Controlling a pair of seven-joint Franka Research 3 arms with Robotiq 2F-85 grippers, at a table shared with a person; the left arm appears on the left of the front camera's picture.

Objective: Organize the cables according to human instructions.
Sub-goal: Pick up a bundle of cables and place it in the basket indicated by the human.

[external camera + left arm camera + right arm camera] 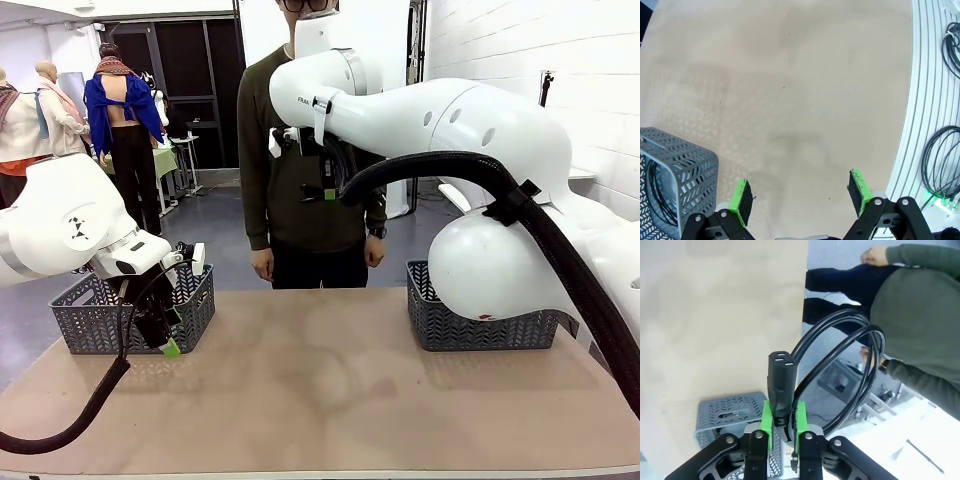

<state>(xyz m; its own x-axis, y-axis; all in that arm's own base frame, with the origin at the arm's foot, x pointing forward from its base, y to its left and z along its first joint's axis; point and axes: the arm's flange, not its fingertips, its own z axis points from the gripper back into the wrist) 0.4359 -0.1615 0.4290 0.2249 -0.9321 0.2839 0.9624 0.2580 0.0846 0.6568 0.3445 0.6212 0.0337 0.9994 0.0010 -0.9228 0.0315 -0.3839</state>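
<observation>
The left basket (pixel 677 175) holds a coiled cable (pixel 657 200); the left hand (pixel 802 192) gapes empty over the worktop (pixel 790 75). The right hand (pixel 782 422) grips a cable (pixel 840 370) by its plug.

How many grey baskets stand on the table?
2: one basket at the table's left end, beside the open left gripper; the other basket at the right end, partly hidden behind the right arm.

A robotics lab: 2 white arms (pixel 450 130) work over a plain tan bench (pixel 320 390) with grey mesh baskets (pixel 130 310), white brick wall (pixel 520 60) at right, grey floor beyond.
</observation>
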